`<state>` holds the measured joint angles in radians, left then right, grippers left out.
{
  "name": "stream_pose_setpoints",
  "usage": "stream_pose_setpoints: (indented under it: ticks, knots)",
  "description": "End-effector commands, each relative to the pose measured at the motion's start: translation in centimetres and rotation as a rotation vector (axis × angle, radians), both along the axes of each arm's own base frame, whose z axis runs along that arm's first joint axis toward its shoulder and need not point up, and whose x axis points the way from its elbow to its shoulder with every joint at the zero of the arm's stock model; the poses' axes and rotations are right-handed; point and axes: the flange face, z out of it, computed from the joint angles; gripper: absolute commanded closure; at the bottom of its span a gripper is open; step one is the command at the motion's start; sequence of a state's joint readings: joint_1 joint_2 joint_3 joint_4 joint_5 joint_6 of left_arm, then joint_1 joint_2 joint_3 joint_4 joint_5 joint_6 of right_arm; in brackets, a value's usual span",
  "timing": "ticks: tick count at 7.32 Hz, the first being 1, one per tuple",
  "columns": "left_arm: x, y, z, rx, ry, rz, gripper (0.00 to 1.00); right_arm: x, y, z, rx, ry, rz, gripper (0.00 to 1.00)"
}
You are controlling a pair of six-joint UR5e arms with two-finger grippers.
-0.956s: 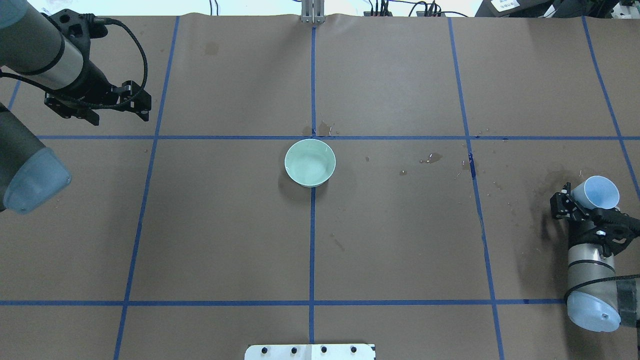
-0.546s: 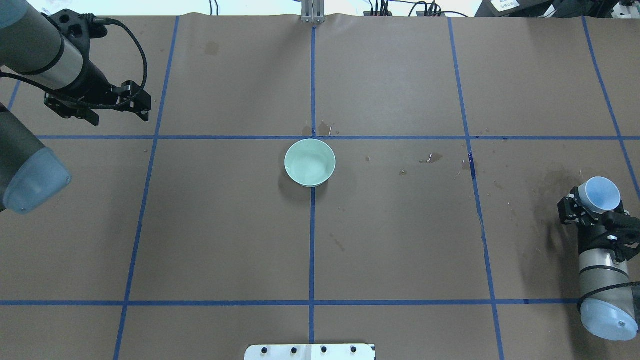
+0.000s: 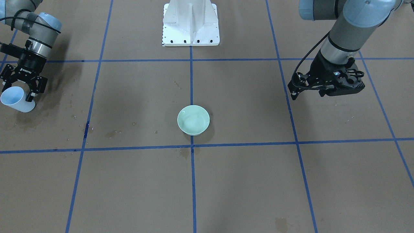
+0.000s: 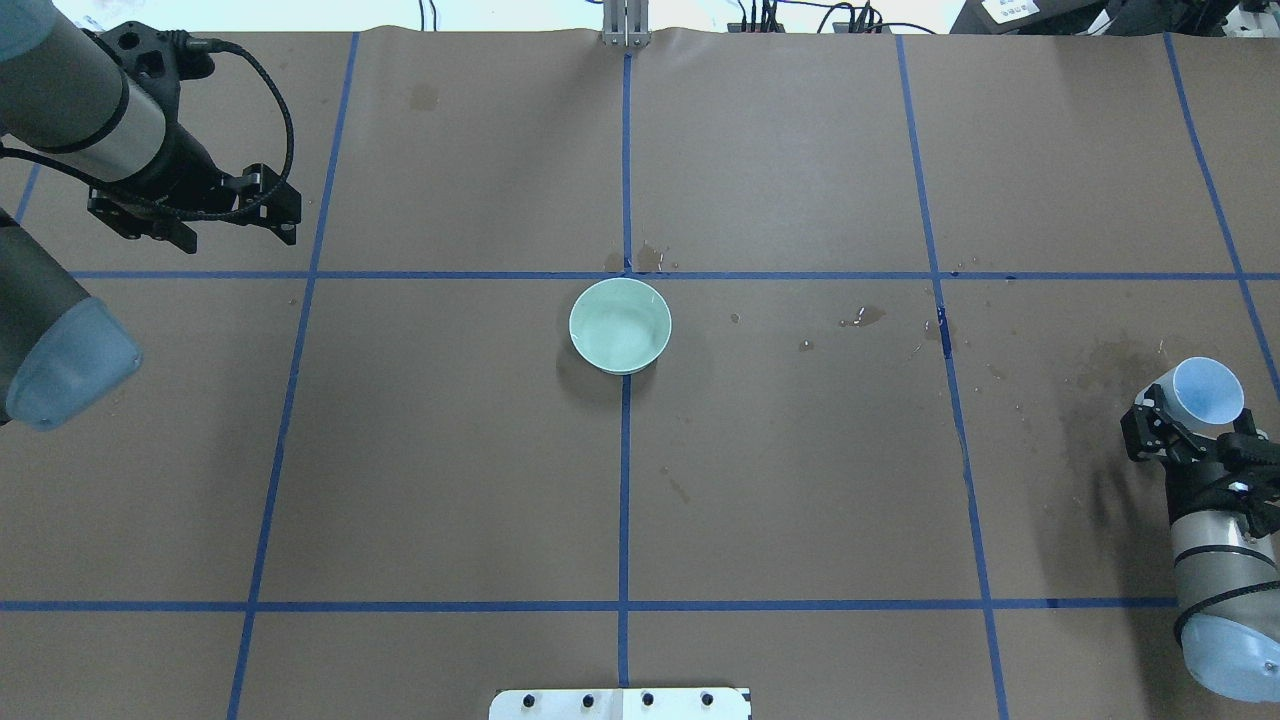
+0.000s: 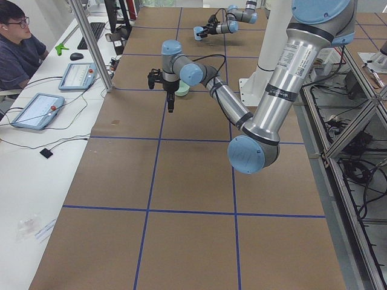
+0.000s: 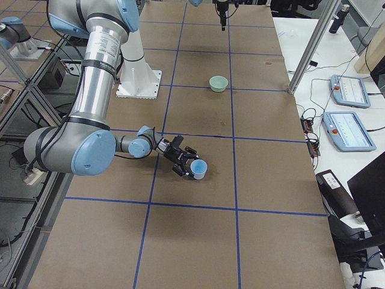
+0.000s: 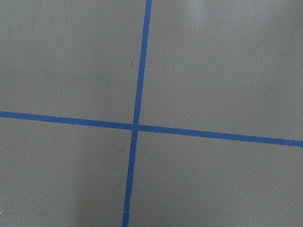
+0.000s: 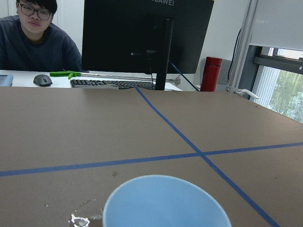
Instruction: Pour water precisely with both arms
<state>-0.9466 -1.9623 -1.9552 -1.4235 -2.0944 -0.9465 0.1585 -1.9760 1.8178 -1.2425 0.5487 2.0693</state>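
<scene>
Clamped on a pale blue plastic cup [image 3: 14,101] low at the table's edge, the right gripper [image 3: 20,86] tilts it slightly (presumably setting it down), while overhead the left gripper [image 4: 215,215] hangs empty, jaws apart, and water, if any, lies unseen in the mint-green ceramic bowl [image 4: 620,325].
</scene>
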Motion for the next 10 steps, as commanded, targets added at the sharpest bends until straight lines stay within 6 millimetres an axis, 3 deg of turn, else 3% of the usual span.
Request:
stream_pose_setpoints:
  ticks: [1,4,7,8,10]
  knots:
    - [0.0,0.0,0.1,-0.001,-0.001,0.000,0.00,-0.6,0.8,-1.3,-0.010,-0.028,-0.027,0.01]
    - [0.0,0.0,0.1,-0.001,-0.001,0.000,0.00,1.0,2.3,-3.8,-0.010,-0.046,-0.070,0.01]
    - [-0.1,0.0,0.1,-0.001,-0.001,-0.002,0.00,1.5,3.1,-6.2,-0.003,-0.069,-0.099,0.01]
    - [-0.2,0.2,-0.1,0.002,0.003,-0.001,0.00,2.2,3.1,-7.6,0.023,-0.043,-0.116,0.01]
    - [-0.2,0.2,-0.1,0.002,0.003,-0.001,0.00,3.2,2.2,-12.6,0.039,0.012,-0.163,0.01]
